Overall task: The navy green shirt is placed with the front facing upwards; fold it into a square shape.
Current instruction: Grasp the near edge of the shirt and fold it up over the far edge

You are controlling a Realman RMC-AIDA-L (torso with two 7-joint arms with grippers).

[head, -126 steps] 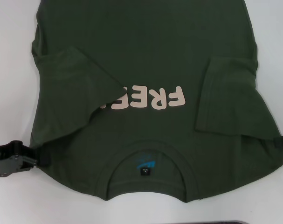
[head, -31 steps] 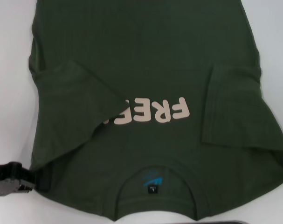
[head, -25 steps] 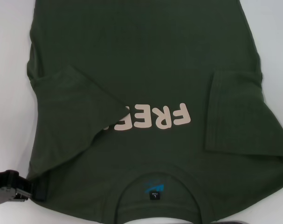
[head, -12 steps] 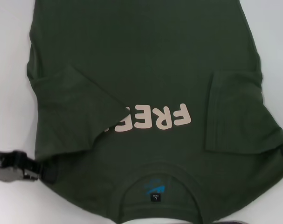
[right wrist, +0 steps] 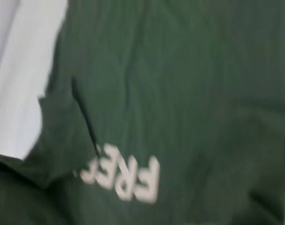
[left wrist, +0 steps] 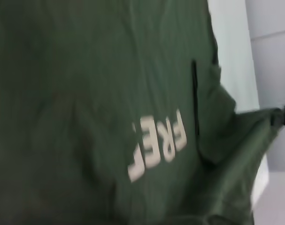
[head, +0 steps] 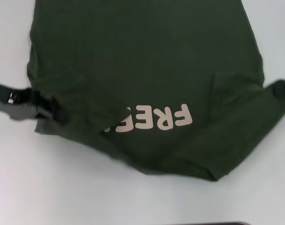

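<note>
The place reads as a lab or robot test bench rather than a home — a plain white tabletop (head: 86, 197) fills the head view, bare and evenly lit. Around the navy green shirt (head: 147, 61) spread on it, only that white surface shows. Beside the shirt's edge in the left wrist view stands a pale grey wall (left wrist: 273, 70) — nothing domestic.
</note>
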